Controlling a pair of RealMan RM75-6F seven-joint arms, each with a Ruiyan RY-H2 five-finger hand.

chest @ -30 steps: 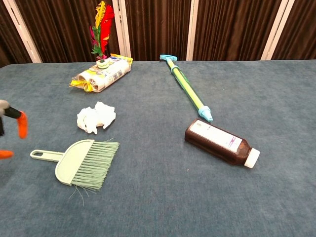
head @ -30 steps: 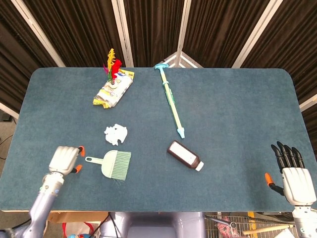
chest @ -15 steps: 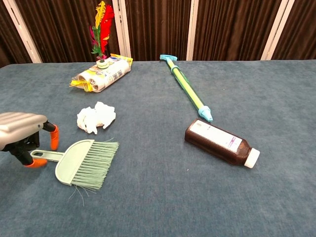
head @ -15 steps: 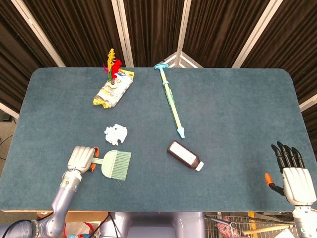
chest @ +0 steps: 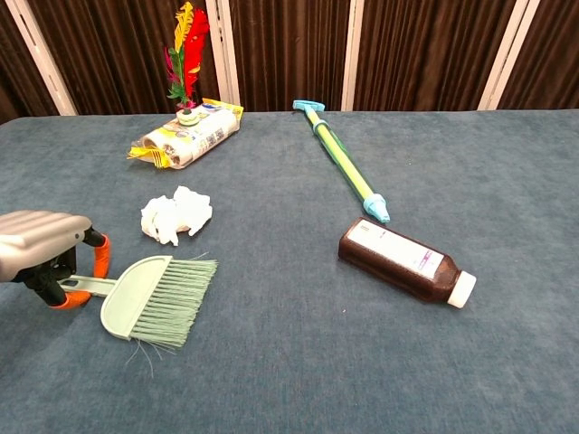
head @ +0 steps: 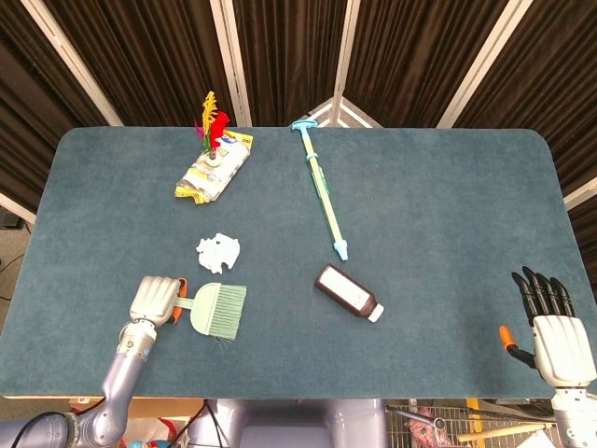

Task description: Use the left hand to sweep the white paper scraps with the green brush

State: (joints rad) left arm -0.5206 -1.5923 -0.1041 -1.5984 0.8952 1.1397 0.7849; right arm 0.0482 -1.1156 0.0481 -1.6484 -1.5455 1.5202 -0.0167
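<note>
The green brush (head: 216,310) (chest: 149,298) lies flat near the table's front left, bristles pointing right. A clump of white paper scraps (head: 218,252) (chest: 175,215) sits just behind it. My left hand (head: 155,300) (chest: 41,242) is down over the brush's handle, with orange fingertips (chest: 100,256) on either side of it; the far fingertip is closed against the handle, and the brush still rests on the table. My right hand (head: 550,327) hovers at the front right corner, fingers spread and holding nothing.
A brown bottle (head: 349,293) (chest: 407,262) lies right of the brush. A long yellow and cyan stick (head: 322,187) (chest: 344,172) runs toward the back. A yellow packet (head: 213,168) (chest: 185,136) with coloured feathers sits at the back left.
My left hand slid right onto the brush handle, then settled lower over it. The brush, scraps and right hand have not moved.
</note>
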